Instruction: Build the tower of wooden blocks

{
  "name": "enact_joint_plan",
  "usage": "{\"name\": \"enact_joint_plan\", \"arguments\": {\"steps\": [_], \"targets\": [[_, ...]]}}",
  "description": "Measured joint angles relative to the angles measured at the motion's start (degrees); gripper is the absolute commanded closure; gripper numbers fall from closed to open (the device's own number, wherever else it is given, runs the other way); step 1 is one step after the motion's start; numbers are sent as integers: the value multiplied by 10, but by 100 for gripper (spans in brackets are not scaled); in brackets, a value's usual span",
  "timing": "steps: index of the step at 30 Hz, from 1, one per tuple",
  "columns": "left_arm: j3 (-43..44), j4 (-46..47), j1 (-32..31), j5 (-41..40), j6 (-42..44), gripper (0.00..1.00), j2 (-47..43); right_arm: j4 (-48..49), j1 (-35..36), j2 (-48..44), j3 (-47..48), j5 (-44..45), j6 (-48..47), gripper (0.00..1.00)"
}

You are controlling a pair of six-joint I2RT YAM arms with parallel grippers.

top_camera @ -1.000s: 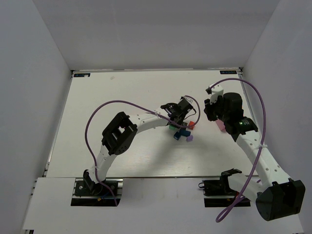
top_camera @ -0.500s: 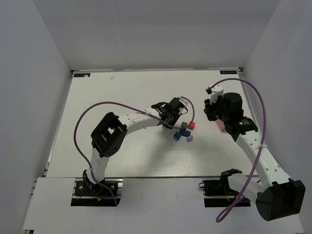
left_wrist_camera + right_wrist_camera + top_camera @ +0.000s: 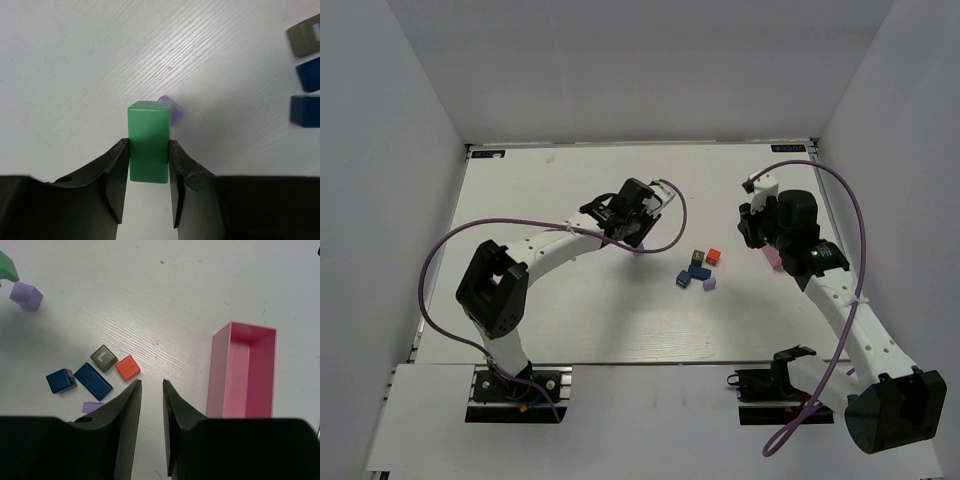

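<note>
Item 1. Left gripper (image 3: 147,146), over the middle of the desk (image 3: 570,320), a little toward the far edge. Its fingers (image 3: 116,172) are partly closed and clamp the green block (image 3: 147,132) by its two long sides. The block stands lengthwise out from the tips. Whether its far end rests on the desk cannot be told from the wrist view.

Item 2. Purple cube (image 3: 174,108), lying on the desk. It shows past the green block's top right corner and appears apart from it in the right wrist view.

Item 3. Loose wood blocks, right of centre and midway between the near and far edges. All lie flat on the desk and none sits on another. Left to right:
- a blue cube (image 3: 61,380);
- a blue bar (image 3: 93,381) just beside the cube;
- a small pale purple piece (image 3: 92,406) nearer the front edge, partly hidden by the right fingers;
- an olive-grey block (image 3: 104,358) with a pale L-shaped mark on its top face;
- a red block (image 3: 128,367) close against the olive-grey one.

Item 4. Right gripper (image 3: 151,386), held above the desk to the right of the loose blocks. Its fingers are parted by a narrow gap, with nothing between them and nothing touched.

Item 5. Pink tray (image 3: 220,375), rectangular and open-topped, near the right edge of the desk. Its interior is bare.

Item 6. Dark sticker (image 3: 485,154) at the far left corner of the desk. Its print is too small to read.
</note>
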Motion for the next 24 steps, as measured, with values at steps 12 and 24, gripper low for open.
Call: {"name": "enact_joint_plan", "arguments": {"steps": [12, 24], "targets": [[-85, -2, 74, 36, 106, 99, -66, 0, 0, -4, 0, -7, 0, 70], [-76, -20, 105, 108, 223, 100, -38, 0, 0, -10, 0, -12, -1, 70]]}}
